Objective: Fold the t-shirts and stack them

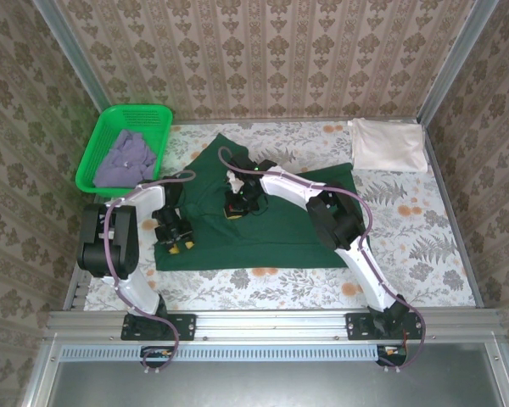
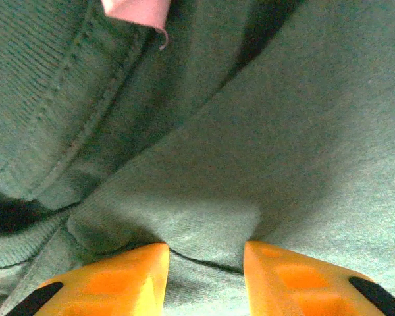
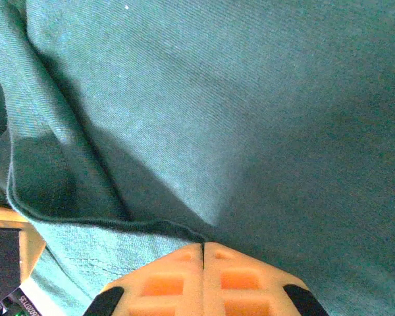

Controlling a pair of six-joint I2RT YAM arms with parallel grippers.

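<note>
The dark green t-shirt point(image 1: 271, 225) lies spread over the middle of the table. My left gripper point(image 1: 176, 238) is down on its left part. In the left wrist view a bunched fold of the green cloth point(image 2: 210, 224) fills the gap between the orange fingers point(image 2: 141, 270), which are part open, left gripper point(image 2: 205, 253). My right gripper point(image 1: 237, 203) is down near the collar. Its fingertips are together, right gripper point(image 3: 203, 247), with the shirt's hem point(image 3: 151, 227) running into them. The cream-white t-shirt point(image 1: 388, 144) lies folded at the back right. The greyish-lavender t-shirt point(image 1: 125, 158) lies crumpled in the basket.
A bright green plastic basket point(image 1: 157, 114) stands at the back left corner. The floral tablecloth point(image 1: 416, 229) is bare to the right of the green shirt. A pink neck label point(image 2: 138, 12) shows by the collar seam. Patterned walls close in the table on three sides.
</note>
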